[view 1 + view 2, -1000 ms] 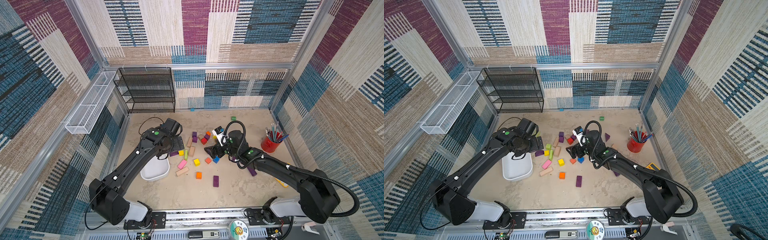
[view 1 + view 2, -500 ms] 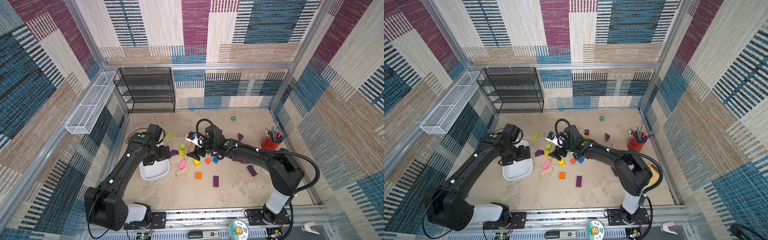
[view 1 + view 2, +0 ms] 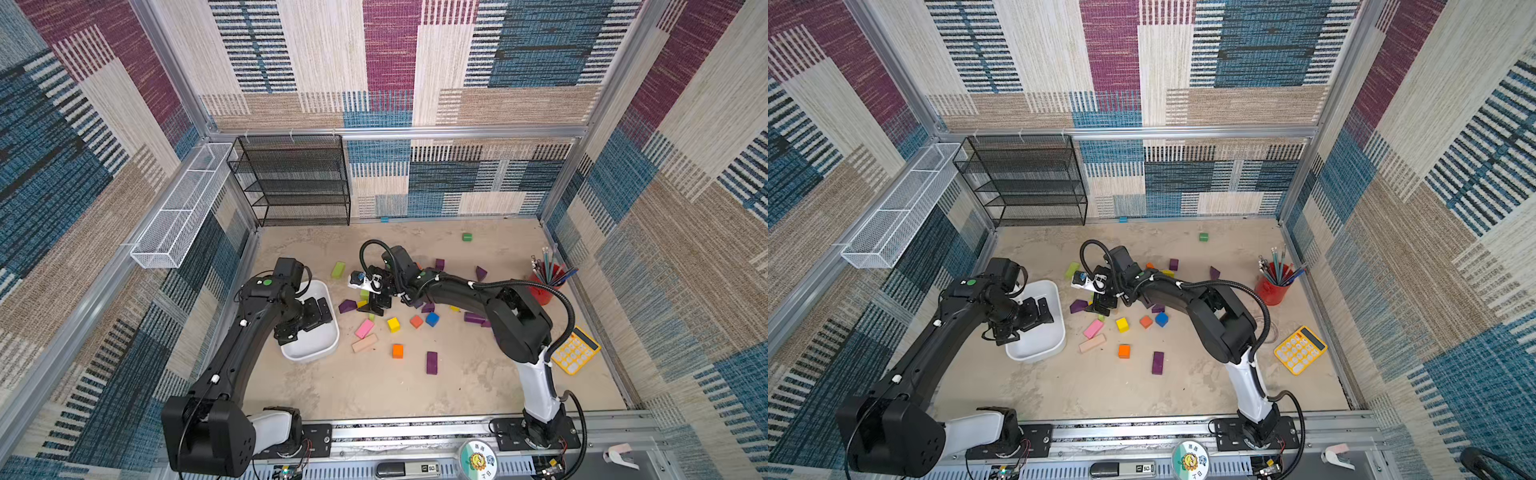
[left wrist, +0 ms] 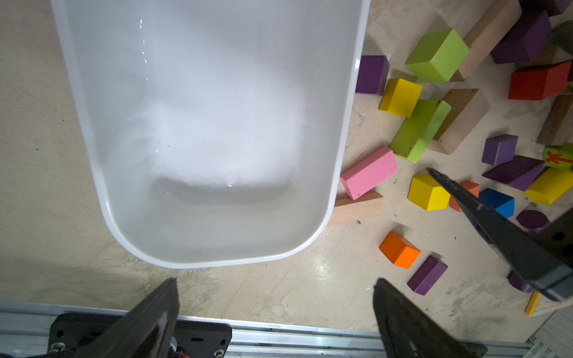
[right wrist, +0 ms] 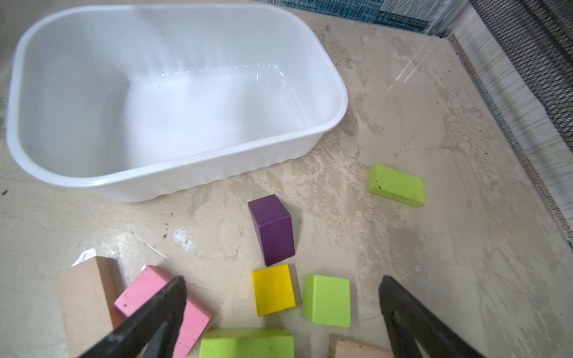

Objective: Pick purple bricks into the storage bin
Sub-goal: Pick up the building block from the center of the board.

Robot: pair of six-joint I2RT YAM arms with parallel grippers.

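Patchwork woven walls (image 3: 390, 62), blue, maroon and beige, enclose a mottled beige floor (image 3: 365, 395). A black mesh rack (image 3: 299, 183) fills its back left corner; a white wire basket (image 3: 183, 208) hangs beside.

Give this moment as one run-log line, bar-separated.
left gripper open over white plastic storage bin | bin empty | right gripper open near dark-purple wooden block | nothing held

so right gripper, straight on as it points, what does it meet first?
Probably the yellow cube, centred just ahead of the open right gripper; the purple brick lies right beyond it, then the storage bin. Depth is unclear, so the brick could come first.
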